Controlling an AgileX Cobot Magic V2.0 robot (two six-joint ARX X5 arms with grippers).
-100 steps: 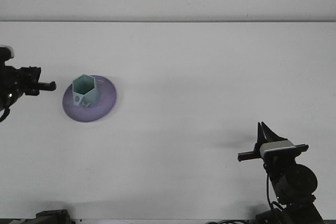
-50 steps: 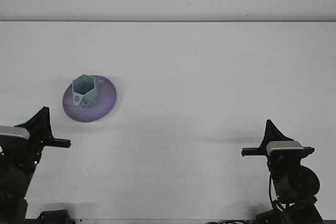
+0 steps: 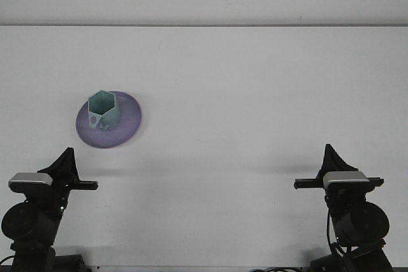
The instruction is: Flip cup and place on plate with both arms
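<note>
Cup (image 3: 104,109) sits upright on plate (image 3: 109,120), unobstructed; neither tool is spread.

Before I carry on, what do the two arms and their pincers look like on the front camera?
Both arms are matte black with rounded, drum-like joint housings. Each carries a light grey block on top, crossed by a thin black bar, and a dark pointed fin rising above it at the left pincer and the right pincer. Black cables loop beside the right arm's base. No readable markings show.

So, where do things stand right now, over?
Both pincers, left and right, parked near table edge, holding nothing. Cup upright on purple plate. Nothing in the way.
</note>
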